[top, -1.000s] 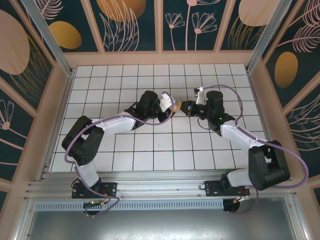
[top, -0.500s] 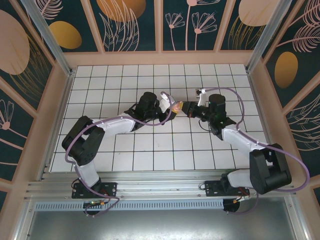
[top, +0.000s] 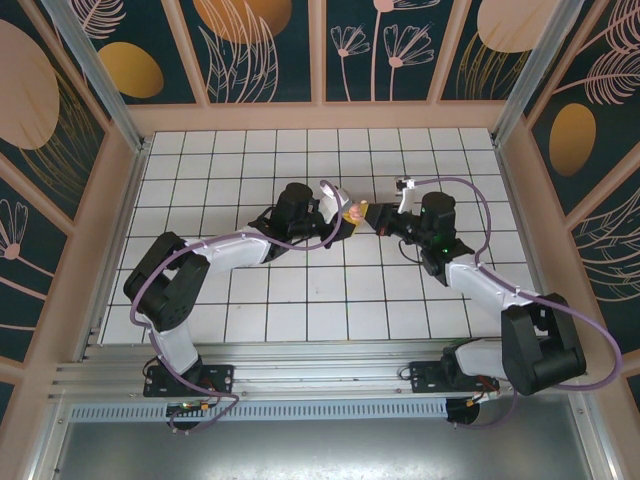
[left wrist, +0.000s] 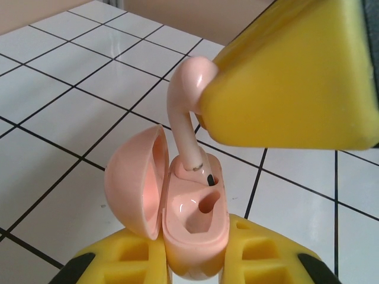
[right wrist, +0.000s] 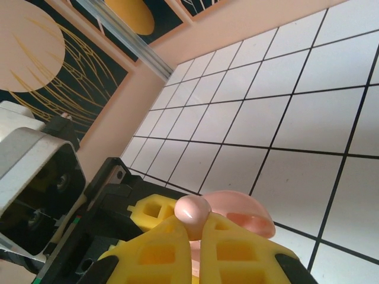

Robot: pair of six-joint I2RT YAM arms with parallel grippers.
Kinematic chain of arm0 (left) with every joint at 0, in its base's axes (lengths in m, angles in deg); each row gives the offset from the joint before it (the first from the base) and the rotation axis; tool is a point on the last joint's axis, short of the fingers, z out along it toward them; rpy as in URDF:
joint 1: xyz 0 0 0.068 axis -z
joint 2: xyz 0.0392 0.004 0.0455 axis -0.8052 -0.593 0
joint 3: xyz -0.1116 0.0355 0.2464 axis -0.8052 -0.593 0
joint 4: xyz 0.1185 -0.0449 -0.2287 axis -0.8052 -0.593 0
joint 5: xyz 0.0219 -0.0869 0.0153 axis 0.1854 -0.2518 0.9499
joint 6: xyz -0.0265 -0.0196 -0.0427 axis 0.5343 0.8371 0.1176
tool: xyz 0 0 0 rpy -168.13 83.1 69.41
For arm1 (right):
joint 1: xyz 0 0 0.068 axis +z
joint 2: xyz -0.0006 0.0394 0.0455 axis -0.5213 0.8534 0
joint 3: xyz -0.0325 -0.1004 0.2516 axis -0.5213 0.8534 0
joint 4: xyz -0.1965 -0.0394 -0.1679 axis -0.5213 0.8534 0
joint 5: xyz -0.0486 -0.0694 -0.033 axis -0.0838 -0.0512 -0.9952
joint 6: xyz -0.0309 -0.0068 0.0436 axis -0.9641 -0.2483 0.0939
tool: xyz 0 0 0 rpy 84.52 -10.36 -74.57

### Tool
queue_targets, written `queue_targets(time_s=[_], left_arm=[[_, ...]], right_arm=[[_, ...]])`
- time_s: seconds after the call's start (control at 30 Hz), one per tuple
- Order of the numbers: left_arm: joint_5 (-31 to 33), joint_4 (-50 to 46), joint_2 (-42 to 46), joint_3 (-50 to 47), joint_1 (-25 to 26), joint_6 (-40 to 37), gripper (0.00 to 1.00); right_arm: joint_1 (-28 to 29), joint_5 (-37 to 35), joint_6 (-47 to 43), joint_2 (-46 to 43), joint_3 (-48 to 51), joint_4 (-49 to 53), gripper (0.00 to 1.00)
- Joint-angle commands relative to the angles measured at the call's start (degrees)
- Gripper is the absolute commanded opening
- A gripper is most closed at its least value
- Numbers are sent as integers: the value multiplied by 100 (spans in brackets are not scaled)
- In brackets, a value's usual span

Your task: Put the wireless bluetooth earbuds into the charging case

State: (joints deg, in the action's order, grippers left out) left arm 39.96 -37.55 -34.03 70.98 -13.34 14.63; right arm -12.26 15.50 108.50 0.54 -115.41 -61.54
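My left gripper point(left wrist: 195, 260) is shut on the pale pink charging case point(left wrist: 192, 213), whose lid point(left wrist: 136, 177) stands open to the left. A pale pink earbud point(left wrist: 186, 100) hangs stem-down, its stem tip inside the case's far slot; the near slot is empty. My right gripper point(right wrist: 195, 234) is shut on that earbud point(right wrist: 192, 216), whose rounded head pokes out between the yellow fingers point(right wrist: 243, 251), with the case lid point(right wrist: 240, 213) just behind. In the top view both grippers meet mid-table, left gripper point(top: 343, 222) and right gripper point(top: 366, 217) nearly touching around the pink case point(top: 352, 214).
The white tiled floor point(top: 300, 290) spreads round both arms. Pink walls with dark floral panels point(top: 260, 50) close in the back and sides. A metal rail point(top: 320, 375) runs along the near edge by the arm bases.
The right arm has edged slightly right and its wrist has turned; the grippers stay together mid-table, both still shut.
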Motion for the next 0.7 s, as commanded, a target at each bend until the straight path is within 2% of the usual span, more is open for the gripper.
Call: queue_targets(time_s=[0.0,0.37,0.67], left_arm=[[-144,229,150,3,34,97,5],[-326,505,236,-81,38,113,5],[-536,706,273,-138,40,91,5]], right_arm=[[-19,-16,-134,-181,88,-388,8],[-22,220,-192,-286,171,-933,9],[-29,262,-467,-435,171,-903,9]])
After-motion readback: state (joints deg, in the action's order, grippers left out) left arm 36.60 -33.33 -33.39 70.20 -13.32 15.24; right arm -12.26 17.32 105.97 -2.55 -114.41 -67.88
